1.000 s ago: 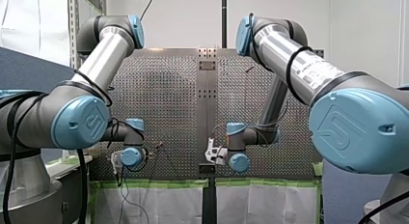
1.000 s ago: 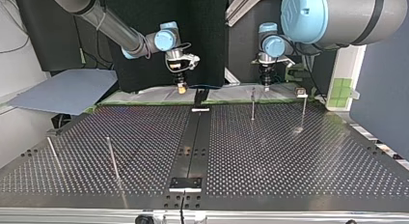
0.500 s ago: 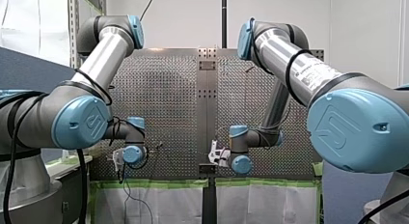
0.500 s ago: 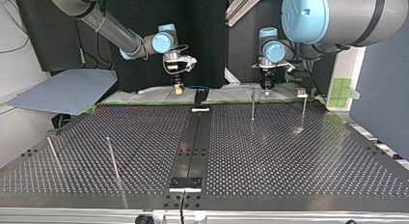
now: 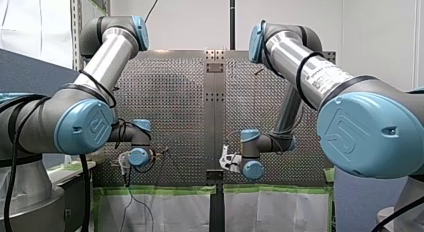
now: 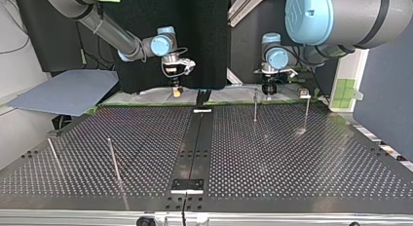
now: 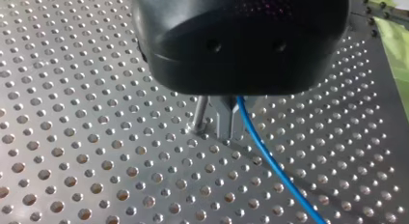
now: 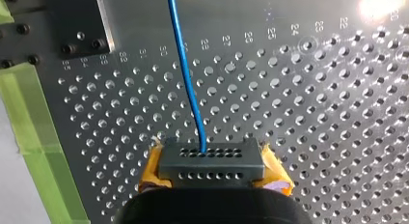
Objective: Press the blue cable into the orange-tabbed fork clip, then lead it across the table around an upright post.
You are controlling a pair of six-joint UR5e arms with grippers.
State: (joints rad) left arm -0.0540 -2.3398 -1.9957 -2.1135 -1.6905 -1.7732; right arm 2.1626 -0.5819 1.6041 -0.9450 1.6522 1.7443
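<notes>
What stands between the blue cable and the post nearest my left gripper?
Only my left gripper itself: the post stands close on one side of it, the blue cable runs off the other. Nothing else visible.

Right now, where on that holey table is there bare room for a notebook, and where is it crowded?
Top view: bare table either side of the centre strip, between it and the nearest post at left, and from the upright posts to the near edge at right. Crowded: the far edge, where my left gripper and my right gripper hold the blue cable.

Thin blue cable (image 8: 187, 72), nearly straight
</notes>
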